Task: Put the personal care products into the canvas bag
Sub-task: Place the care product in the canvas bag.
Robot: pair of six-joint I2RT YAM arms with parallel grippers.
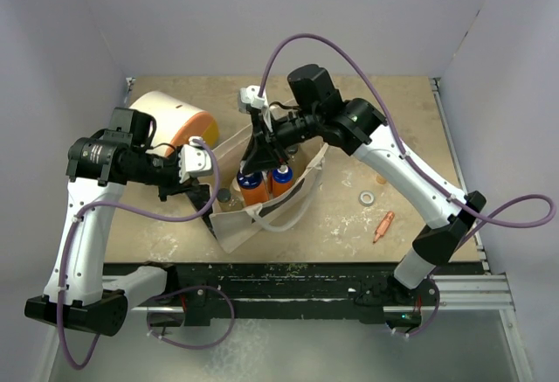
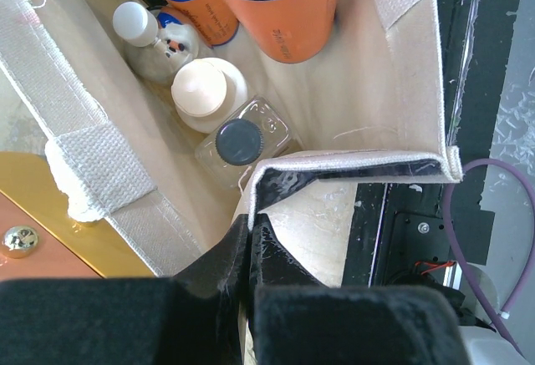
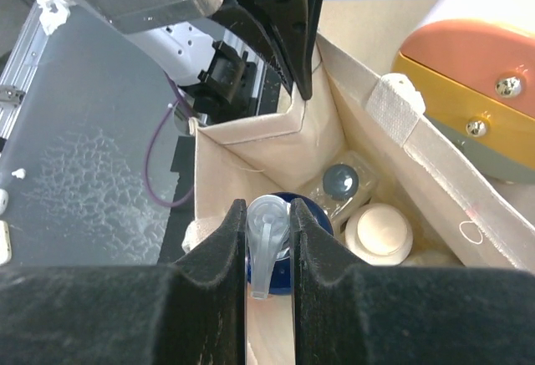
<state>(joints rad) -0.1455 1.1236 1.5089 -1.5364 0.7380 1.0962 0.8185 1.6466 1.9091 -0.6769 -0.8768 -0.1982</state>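
The canvas bag point(image 1: 262, 226) stands open mid-table. My left gripper point(image 1: 210, 191) is shut on its near-left rim; in the left wrist view the jaws point(image 2: 249, 225) pinch the cream fabric point(image 2: 368, 89). My right gripper point(image 1: 260, 165) reaches into the bag's mouth, shut point(image 3: 269, 244) on the clear pump head of an orange bottle with a blue top point(image 1: 251, 188). A second orange bottle point(image 1: 282, 179) stands beside it. Deeper in the bag point(image 3: 251, 144) lie a clear bottle with a black cap point(image 3: 341, 181) and a white bottle with a tan cap point(image 3: 378, 233).
A big white drum with an orange end point(image 1: 170, 120) lies just behind the bag's left side. A small tape roll point(image 1: 368, 197) and an orange pen-like item point(image 1: 383, 225) lie to the right of the bag, near the right arm.
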